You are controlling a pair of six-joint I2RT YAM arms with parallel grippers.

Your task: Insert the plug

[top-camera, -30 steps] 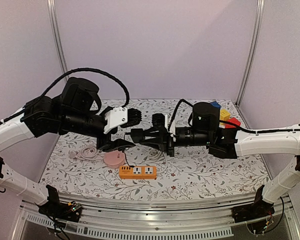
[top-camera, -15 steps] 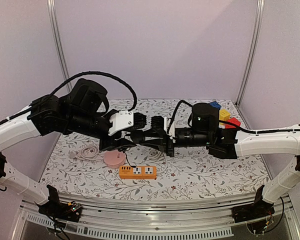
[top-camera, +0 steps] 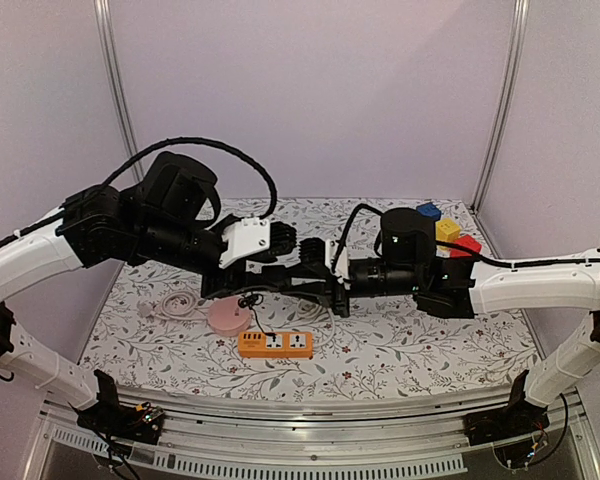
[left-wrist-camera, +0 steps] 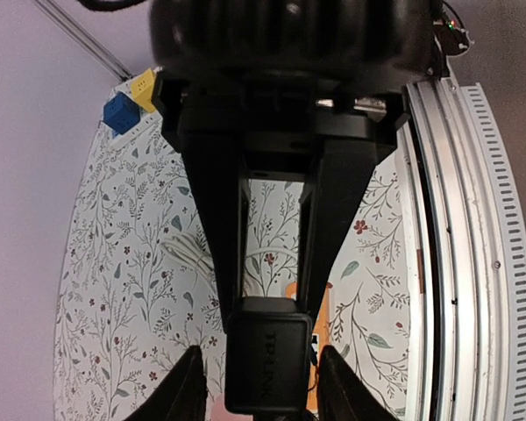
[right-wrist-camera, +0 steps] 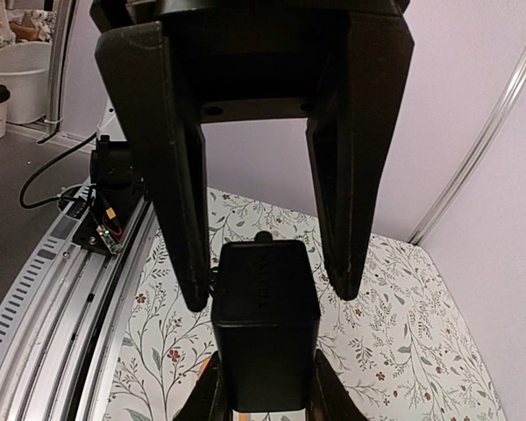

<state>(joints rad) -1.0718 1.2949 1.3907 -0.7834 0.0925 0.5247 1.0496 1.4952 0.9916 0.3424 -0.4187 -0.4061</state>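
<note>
Mid-air handover step.
TP-Link plug (right-wrist-camera: 263, 324) was clamped in right pincer (right-wrist-camera: 265, 395); left pincer (left-wrist-camera: 263, 390) was spread around it, unclamped. Next, likely: grip to be closed, prongs aligned to orange power strip (top-camera: 275, 344).

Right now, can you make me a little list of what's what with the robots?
plug: black, up in the air between both grippers
right gripper: shut on plug
left gripper: open, fingers either side of the plug's other end, thin gaps showing
strip: orange, lying on the table, plug not in it yet
near strip: pink disc, white cord
far right corner: blocks, blue, yellow, red
</note>
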